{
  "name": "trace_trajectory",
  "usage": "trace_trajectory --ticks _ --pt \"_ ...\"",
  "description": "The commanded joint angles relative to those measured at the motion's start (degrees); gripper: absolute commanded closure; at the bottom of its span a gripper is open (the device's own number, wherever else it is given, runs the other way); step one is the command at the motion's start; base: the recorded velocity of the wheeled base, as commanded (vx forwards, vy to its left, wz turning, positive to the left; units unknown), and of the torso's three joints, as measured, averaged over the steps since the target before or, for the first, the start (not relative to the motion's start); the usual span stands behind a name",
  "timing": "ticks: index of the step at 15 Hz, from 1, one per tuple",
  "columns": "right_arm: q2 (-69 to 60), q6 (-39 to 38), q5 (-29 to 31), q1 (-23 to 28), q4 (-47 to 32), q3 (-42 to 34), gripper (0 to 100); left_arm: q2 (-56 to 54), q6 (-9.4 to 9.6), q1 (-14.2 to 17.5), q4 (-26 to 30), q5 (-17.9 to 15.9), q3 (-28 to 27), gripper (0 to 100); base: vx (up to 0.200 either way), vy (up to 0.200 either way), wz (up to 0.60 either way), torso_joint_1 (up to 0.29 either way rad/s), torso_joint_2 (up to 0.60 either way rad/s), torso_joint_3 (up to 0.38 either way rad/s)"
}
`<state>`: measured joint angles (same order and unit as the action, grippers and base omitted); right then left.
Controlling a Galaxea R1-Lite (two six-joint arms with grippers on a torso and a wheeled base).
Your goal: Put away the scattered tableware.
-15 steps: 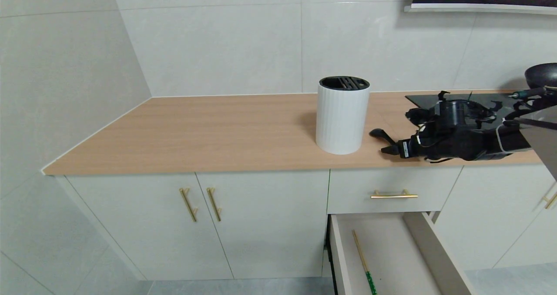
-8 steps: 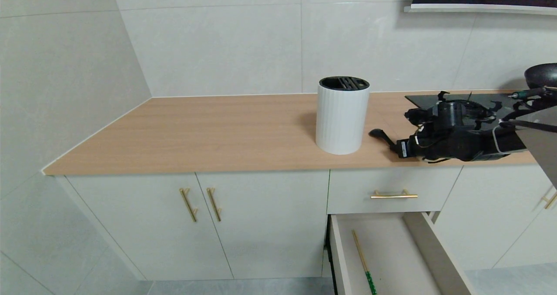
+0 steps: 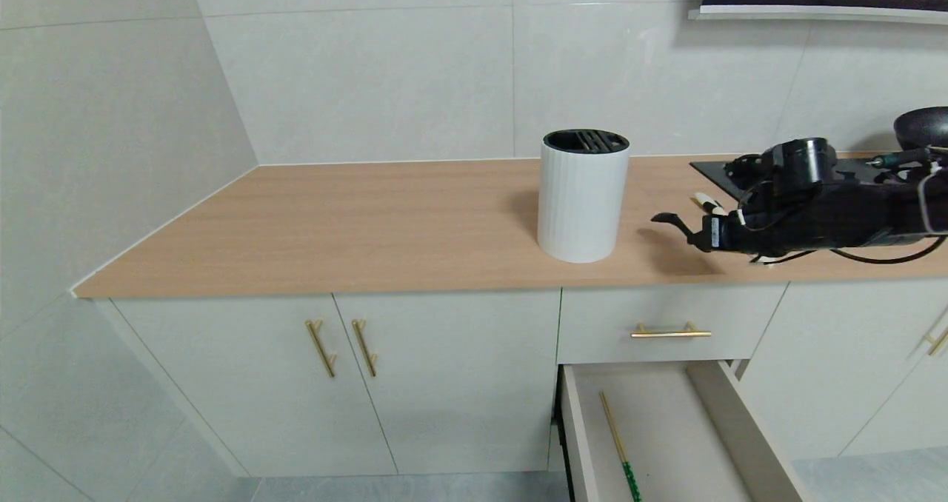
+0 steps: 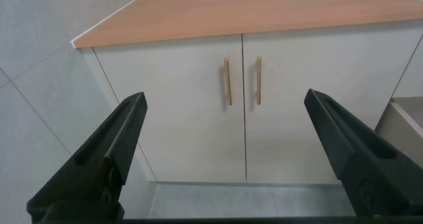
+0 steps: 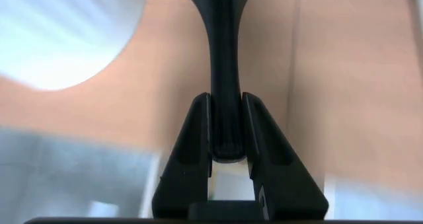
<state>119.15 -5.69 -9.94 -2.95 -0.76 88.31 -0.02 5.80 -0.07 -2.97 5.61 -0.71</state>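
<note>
A wooden countertop (image 3: 370, 221) runs along a wall of pale tiles (image 3: 370, 80), with white cabinet doors (image 3: 296, 376) under it that carry gold bar handles (image 4: 227, 82). On the counter a white ribbed holder (image 3: 583, 198) stands upright, with a black slotted top. At the right end there is a black hob (image 3: 711, 169), and a dark pan (image 3: 922, 126) sits on it at the edge of the view. Below the counter a drawer (image 3: 578, 428) is pulled out, and one wooden chopstick (image 3: 618, 443) with a green end lies on its floor. The right gripper (image 3: 700, 232) hangs a little above the counter, to the right of the holder and apart from it. Its two fingers (image 5: 198, 138) are pressed tight on the black handle (image 5: 225, 65) of a utensil, which points toward the holder. What kind of utensil it is, I cannot tell. The left gripper (image 4: 225, 100) is low in front of the cabinet doors, its fingers spread wide and holding nothing.
</note>
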Motion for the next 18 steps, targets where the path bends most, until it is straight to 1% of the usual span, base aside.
trace_trajectory --ticks 1,4,5,6,7,9,14,18 --pt "-17.3 -3.2 1.6 0.0 -4.2 -12.3 100 0.0 0.00 0.0 0.0 0.0 0.0 0 0.000 0.000 0.00 0.000 0.00 0.000" --pt "-27.6 -3.3 1.4 -1.3 -4.1 -25.6 100 0.0 0.00 0.0 0.0 0.0 0.0 0 0.000 0.000 0.00 0.000 0.00 0.000" --pt "-28.7 -3.2 1.6 -1.9 -4.0 -27.6 100 0.0 0.00 0.0 0.0 0.0 0.0 0 0.000 0.000 0.00 0.000 0.00 0.000" --pt "-31.8 -3.0 1.8 -2.9 -3.9 -32.9 100 0.0 0.00 0.0 0.0 0.0 0.0 0 0.000 0.000 0.00 0.000 0.00 0.000" --pt "-32.8 -3.0 2.6 -4.1 -3.7 -34.9 100 0.0 0.00 0.0 0.0 0.0 0.0 0 0.000 0.000 0.00 0.000 0.00 0.000" --pt "-32.9 -3.0 5.5 -5.1 -3.7 -36.3 100 0.0 0.00 0.0 0.0 0.0 0.0 0 0.000 0.000 0.00 -0.013 0.03 0.025" --pt "-30.8 -1.9 5.8 -5.1 -3.7 -38.1 100 0.0 0.00 0.0 0.0 0.0 0.0 0 0.000 0.000 0.00 -0.151 0.40 0.244" --pt "-29.9 -0.6 5.8 -3.4 -1.7 -38.7 100 0.0 0.00 0.0 0.0 0.0 0.0 0 0.000 0.000 0.00 -0.172 0.48 0.309"
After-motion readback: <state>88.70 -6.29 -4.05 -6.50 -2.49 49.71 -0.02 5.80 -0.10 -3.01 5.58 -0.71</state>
